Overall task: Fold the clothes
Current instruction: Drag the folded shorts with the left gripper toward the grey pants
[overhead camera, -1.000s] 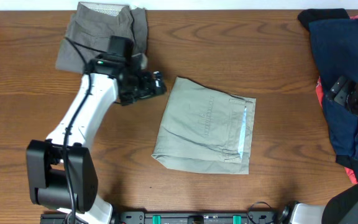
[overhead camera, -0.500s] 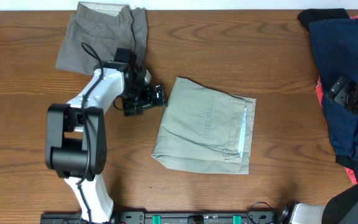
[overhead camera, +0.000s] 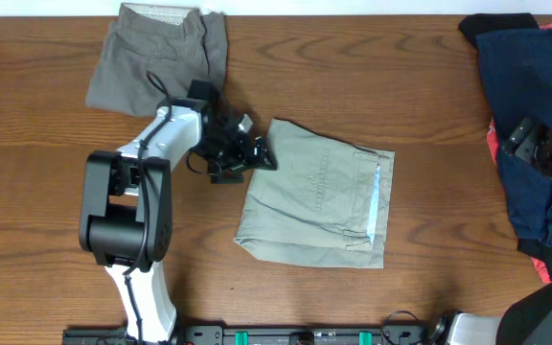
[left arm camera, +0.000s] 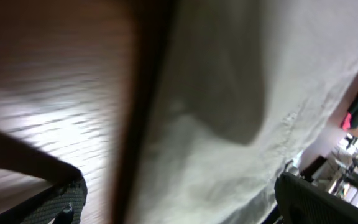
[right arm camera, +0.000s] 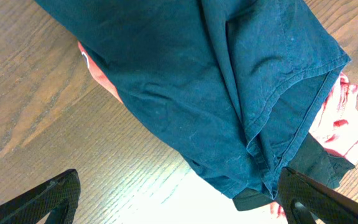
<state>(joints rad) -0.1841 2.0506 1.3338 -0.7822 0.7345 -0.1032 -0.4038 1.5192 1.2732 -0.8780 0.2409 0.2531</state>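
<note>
The folded pale khaki-green cloth shorts [overhead camera: 319,196] lie as a rough rectangle on the brown wooden worktop [overhead camera: 372,77]. Their light bluish inner waistband [overhead camera: 383,196] shows along the right edge.

Left tool [overhead camera: 257,155]: positioned at the upper left edge of the khaki shorts, over the cloth border. In the left wrist view, which is blurred, its jaws stand wide apart. Pale cloth fills most of the span between them and bare worktop shows at the left. Nothing is gripped.

Right tool [overhead camera: 535,139]: well to the right of the khaki shorts, above a heap of a navy cloth garment [right arm camera: 216,81], a red piece [right arm camera: 334,118] and a black piece [overhead camera: 492,24]. Its jaws are spread wide and hold nothing; the navy cloth lies below them.

A folded darker grey pair of shorts [overhead camera: 156,53] lies up and to the left of the khaki shorts, apart from them.
</note>
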